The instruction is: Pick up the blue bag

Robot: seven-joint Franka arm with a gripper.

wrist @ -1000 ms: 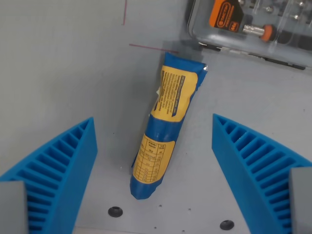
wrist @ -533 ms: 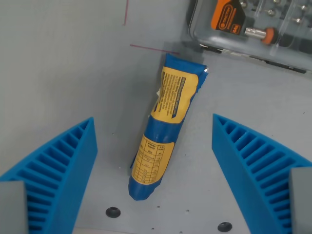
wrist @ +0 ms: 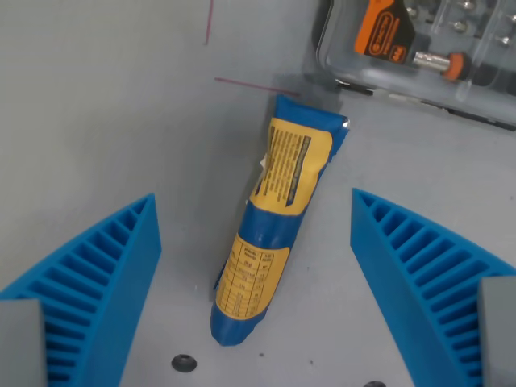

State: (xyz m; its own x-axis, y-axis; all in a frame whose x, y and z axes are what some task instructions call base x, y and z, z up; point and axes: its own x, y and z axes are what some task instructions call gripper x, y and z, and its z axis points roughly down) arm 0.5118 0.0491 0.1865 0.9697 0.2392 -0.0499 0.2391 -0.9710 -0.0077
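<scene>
Wrist view: blue bag (wrist: 272, 224) lies flat on the grey table (wrist: 105, 121), slanted, between our gripper (wrist: 254, 266) fingers, which are spread wide and touch nothing. We judge the approach needs a slight yaw to square the fingers across the bag's long axis, then a straight descent over its middle. Against the previous frames, the scene sits slightly lower and the clear plastic case (wrist: 419, 56) shifts, so we take it the camera moved.

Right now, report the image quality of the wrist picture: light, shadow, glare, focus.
Wrist view: soft, even light, with only a faint shadow beside the blue bag; the bag's label print is sharp enough to see as lines but too small to read; mild glare on the clear plastic case at the top right; the open gripper has fingers cropped by the frame's bottom edge.
</scene>
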